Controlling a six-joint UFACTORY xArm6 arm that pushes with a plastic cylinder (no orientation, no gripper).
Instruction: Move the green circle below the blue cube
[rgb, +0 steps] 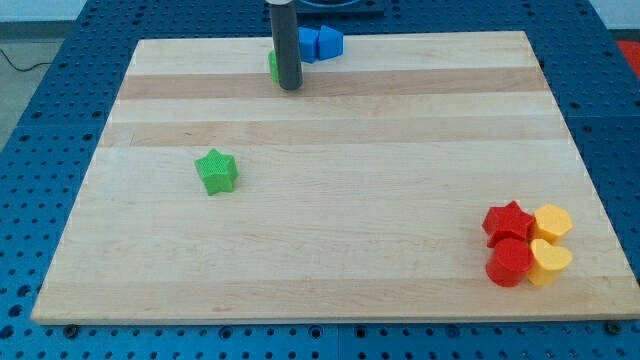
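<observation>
Here the green circle (272, 67) shows only a sliver behind my tip (289, 86), which has no jaws.

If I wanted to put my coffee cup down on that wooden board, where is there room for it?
Plenty: the whole stretch between the green star and the red and yellow cluster is bare. It is crowded only at the view's top, where my tip covers most of the green circle beside the blue blocks.

The wooden board (400, 150) carries green (216, 171), blue (318, 43), red (508, 222) and yellow blocks (552, 221)
</observation>
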